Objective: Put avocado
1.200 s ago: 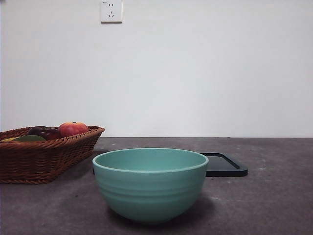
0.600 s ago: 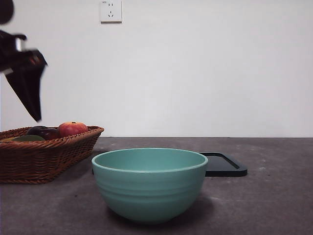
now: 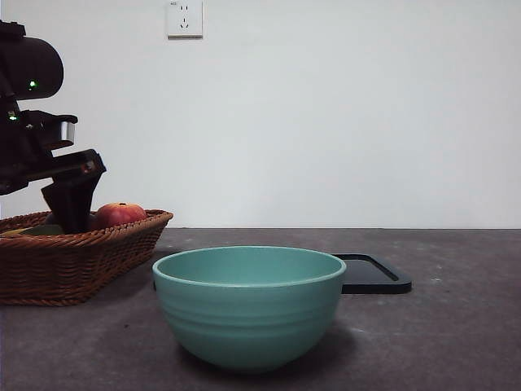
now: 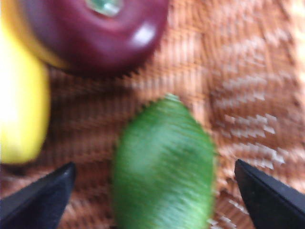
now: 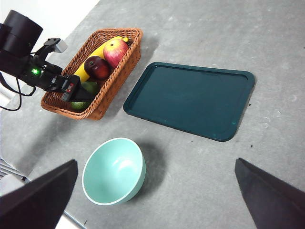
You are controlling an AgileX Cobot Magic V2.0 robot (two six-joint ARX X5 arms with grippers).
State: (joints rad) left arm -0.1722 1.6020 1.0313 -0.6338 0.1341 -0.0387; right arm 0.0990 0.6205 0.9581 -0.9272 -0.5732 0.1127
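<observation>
The avocado (image 4: 164, 164), dark green and oval, lies on the woven floor of the brown wicker basket (image 3: 89, 261). My left gripper (image 4: 155, 166) is down inside the basket, open, with one jaw on each side of the avocado and a gap on both sides. In the front view the left gripper (image 3: 69, 212) dips behind the basket's rim at the far left. In the right wrist view it shows over the basket's near end (image 5: 78, 90). My right gripper (image 5: 156, 162) is open and empty, high above the table.
A dark purple-red apple (image 4: 95, 33) and a yellow banana (image 4: 21, 109) lie close beside the avocado. A red-orange fruit (image 3: 120, 214) sits further along the basket. A teal bowl (image 3: 248, 305) stands in front, and a dark flat tray (image 3: 374, 273) lies behind it.
The left arm came into the front view from the upper left and lowered into the basket. The fruit, bowl and tray have not moved.
</observation>
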